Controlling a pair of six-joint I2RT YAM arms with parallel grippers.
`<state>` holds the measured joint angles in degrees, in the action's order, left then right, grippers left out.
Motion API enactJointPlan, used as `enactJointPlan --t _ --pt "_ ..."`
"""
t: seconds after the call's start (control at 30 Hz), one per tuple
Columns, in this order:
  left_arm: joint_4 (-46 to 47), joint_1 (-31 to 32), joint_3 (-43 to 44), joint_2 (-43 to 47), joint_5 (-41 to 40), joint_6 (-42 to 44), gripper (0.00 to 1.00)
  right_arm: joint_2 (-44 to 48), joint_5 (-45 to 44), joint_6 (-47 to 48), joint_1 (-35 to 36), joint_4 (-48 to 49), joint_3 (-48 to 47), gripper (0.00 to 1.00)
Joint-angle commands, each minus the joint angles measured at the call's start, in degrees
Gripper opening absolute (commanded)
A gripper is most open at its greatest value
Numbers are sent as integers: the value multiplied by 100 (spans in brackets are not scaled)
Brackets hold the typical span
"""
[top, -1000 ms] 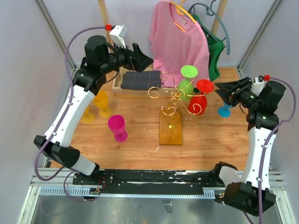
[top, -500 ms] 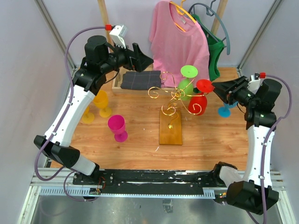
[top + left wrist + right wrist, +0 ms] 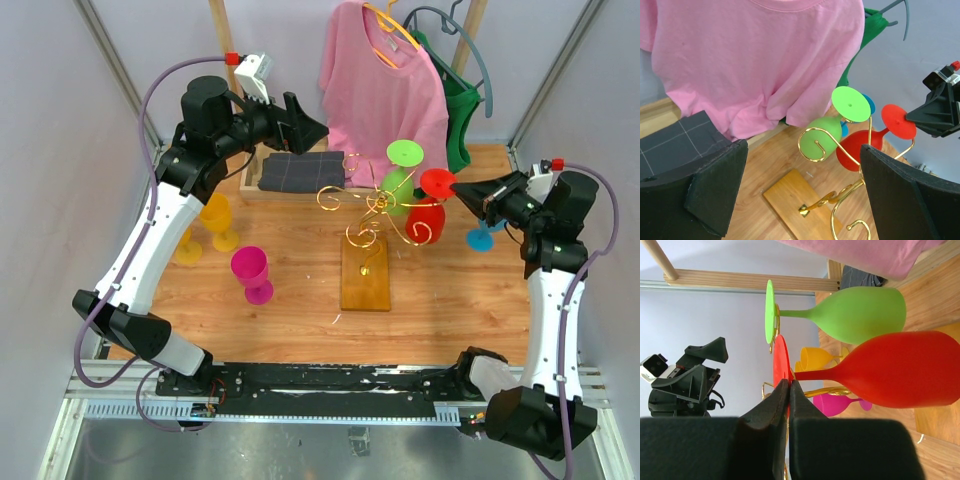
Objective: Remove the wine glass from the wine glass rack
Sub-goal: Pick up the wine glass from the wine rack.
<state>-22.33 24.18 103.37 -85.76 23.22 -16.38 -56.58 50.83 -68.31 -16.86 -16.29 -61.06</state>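
Between lilac walls [image 3: 45, 200], tabletop [image 3: 450, 300] under rack [image 3: 365, 275]

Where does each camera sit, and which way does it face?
Top external: above and behind the arm bases, looking down on the wooden table; both arms show.
Left wrist: on the raised left arm, facing the gold wire wine glass rack and pink T-shirt; its open left gripper frames the view.
Right wrist: rolled sideways, facing left across the rack; right gripper shut on the red plastic wine glass by its foot.
Shared: both wrist views show the red glass and green plastic wine glass.
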Motion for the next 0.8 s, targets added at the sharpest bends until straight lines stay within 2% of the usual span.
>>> enactJointPlan --t 0.0,0.77 --pt "139 25 -10 87 60 37 99 99 40 -103 91 227 151 1" --pt "116 25 -56 69 61 47 99 279 169 -630 86 700 221 1"
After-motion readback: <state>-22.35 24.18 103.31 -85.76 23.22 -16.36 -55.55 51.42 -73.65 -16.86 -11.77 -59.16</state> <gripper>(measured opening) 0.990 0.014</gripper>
